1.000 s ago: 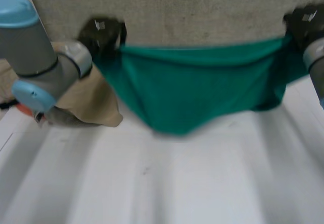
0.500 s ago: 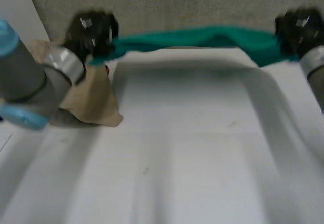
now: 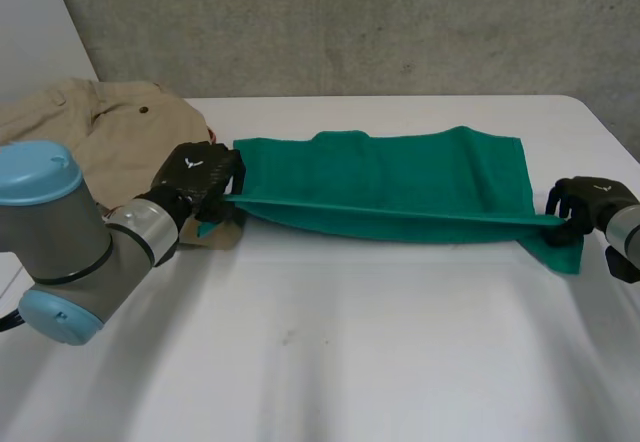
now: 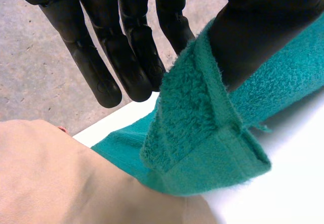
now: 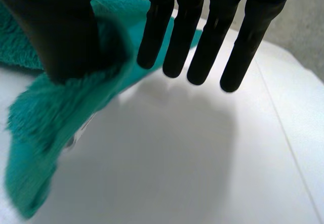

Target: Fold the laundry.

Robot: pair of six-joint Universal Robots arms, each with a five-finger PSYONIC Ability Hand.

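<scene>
I see the green towel (image 3: 400, 177) on the table's (image 3: 350, 352) far half, its near edge pulled taut between the hands. My left hand (image 3: 200, 177) pinches its left corner and my right hand (image 3: 585, 202) its right corner, thumb against fingers. A tan garment (image 3: 100, 132) lies just beside the left end. Broad white tabletop on the near side.

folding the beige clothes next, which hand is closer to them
Left. The left hand is right beside the beige clothes, pinching one corner of the green towel; the right hand pinches the far corner.
</scene>
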